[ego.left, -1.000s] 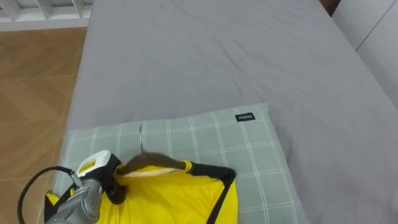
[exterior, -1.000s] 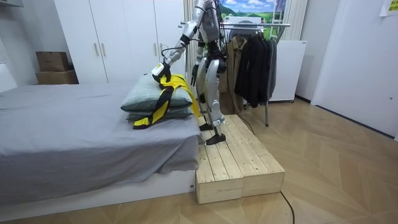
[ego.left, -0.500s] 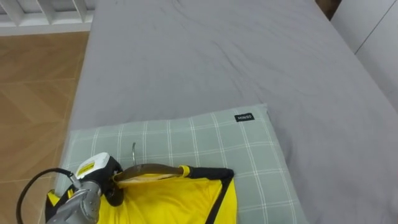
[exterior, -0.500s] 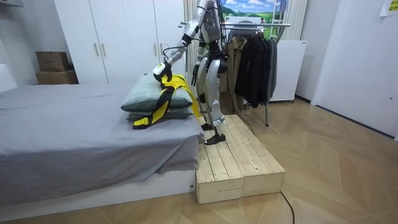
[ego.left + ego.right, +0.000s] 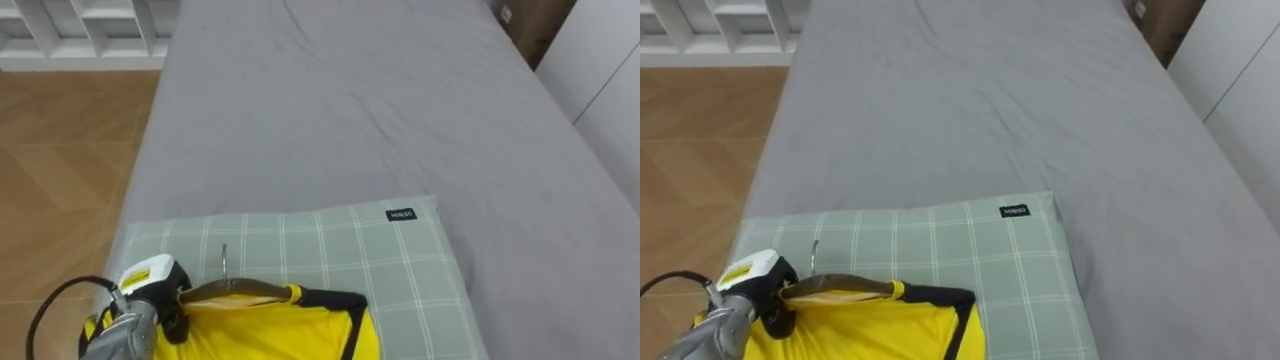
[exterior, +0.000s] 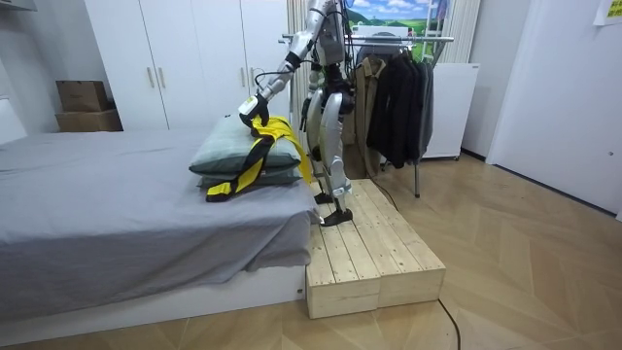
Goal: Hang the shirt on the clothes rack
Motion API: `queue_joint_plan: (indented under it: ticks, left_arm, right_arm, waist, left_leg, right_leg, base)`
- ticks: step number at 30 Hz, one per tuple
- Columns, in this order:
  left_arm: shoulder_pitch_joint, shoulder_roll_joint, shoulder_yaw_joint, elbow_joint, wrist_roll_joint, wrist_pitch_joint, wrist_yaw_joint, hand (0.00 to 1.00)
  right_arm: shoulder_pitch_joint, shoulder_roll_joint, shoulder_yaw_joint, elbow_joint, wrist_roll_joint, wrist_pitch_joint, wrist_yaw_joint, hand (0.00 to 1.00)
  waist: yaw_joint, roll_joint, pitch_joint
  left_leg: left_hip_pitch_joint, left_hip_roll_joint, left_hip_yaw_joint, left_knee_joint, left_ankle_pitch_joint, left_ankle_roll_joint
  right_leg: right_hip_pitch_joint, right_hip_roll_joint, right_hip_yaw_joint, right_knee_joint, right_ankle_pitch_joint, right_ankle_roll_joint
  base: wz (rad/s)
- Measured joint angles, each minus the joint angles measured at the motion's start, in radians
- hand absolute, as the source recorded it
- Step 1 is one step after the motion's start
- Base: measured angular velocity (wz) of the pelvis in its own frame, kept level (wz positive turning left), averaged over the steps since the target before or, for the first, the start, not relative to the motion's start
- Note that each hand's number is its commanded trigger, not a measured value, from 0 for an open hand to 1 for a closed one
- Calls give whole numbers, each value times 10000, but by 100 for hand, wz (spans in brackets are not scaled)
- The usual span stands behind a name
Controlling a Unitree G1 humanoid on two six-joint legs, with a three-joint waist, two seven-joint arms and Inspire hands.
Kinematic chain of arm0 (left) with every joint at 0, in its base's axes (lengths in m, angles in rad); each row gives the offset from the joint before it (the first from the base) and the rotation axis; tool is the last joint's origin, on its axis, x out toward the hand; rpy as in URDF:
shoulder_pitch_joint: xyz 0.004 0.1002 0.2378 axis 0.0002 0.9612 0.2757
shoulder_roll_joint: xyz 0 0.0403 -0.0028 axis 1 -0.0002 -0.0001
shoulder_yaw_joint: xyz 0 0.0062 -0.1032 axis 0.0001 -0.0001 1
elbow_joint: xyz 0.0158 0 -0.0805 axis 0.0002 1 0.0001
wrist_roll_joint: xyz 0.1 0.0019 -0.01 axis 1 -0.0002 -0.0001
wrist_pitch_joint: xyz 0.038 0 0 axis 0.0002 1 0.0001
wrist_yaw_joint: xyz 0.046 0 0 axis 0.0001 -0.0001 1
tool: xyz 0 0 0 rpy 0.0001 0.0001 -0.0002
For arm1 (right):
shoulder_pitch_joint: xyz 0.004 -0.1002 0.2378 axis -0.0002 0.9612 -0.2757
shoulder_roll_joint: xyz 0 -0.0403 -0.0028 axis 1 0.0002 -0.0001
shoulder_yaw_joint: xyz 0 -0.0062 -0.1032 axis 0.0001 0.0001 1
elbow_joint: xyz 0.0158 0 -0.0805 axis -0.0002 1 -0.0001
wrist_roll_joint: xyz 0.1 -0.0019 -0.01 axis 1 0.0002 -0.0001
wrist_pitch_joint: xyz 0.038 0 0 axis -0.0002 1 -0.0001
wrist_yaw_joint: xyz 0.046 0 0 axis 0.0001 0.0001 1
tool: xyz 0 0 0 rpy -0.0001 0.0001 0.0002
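Yellow top (image 5: 275, 330) w/ black trim is on its wooden hanger (image 5: 235, 290), draped over the checked pillow (image 5: 400, 270) at the near end of the bed (image 5: 350, 110). My left hand (image 5: 135, 320) has its fingers curled round the hanger's left end. I reckon gripping there leaves the hook free for the rack (image 6: 394, 39) behind me. Right hand (image 6: 304, 117) is low by my hip, fingers too small to tell.

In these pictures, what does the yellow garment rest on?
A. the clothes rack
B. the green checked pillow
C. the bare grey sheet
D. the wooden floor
B: the yellow garment, on its hanger, rests on the green checked pillow on the bed.
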Motion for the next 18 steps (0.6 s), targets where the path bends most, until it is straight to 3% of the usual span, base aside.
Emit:
queue_joint_plan:
  ticks: [2, 4, 9, 11, 14, 18]
  left_arm:
    - [217, 16, 204, -251, 380, 273, -69, 100]
    - [277, 15, 197, -425, 475, 472, -217, 100]
    - [392, -47, 78, -1048, 579, 700, -285, 100]
    - [405, -42, 63, -1083, 561, 819, -282, 100]
    - [452, 25, -32, -1332, 320, 1135, -280, 100]
    - [610, 159, -359, -1544, -188, 1186, -48, 100]
  right_arm:
    - [746, -278, -346, 333, -759, 252, 189, 0]
    - [1092, -386, -339, 742, -1554, 542, 273, 0]
    - [1775, -499, -447, 1203, -3793, 981, 229, 0]
    - [1935, -673, -1237, 1205, -4384, 1109, -182, 0]
    - [1741, -1106, -2274, 1093, -4816, 1268, -985, 0]
    - [1009, -1862, -3219, 207, -5364, 1309, -2306, 0]
  waist:
    - [44, -98, -72]
    - [93, -193, -85]
    - [131, -406, -74]
    - [-2, -469, -71]
    - [-80, -575, -80]
    - [-115, -673, -122]
  left_leg:
    - [205, 8, 1, -73, -1, -2]
    - [360, 40, 2, -118, -3, -6]
    - [738, 97, -124, -248, -22, -55]
    - [864, 83, -276, -369, -25, -62]
    - [990, 55, -277, -437, -23, -59]
    - [1265, 26, -175, -629, 37, -50]
  right_leg:
    - [189, 14, 18, -10, -79, -24]
    - [360, 50, 11, -76, -88, -41]
    - [914, 167, -75, -481, -48, -67]
    - [1225, 192, -215, -744, 35, -40]
    - [1336, 178, -233, -765, 75, -23]
    - [1527, 192, -96, -899, 165, -10]
  base:
    - [3]
    - [0]
    - [4]
    - [15]
    - [4]
    - [-10]
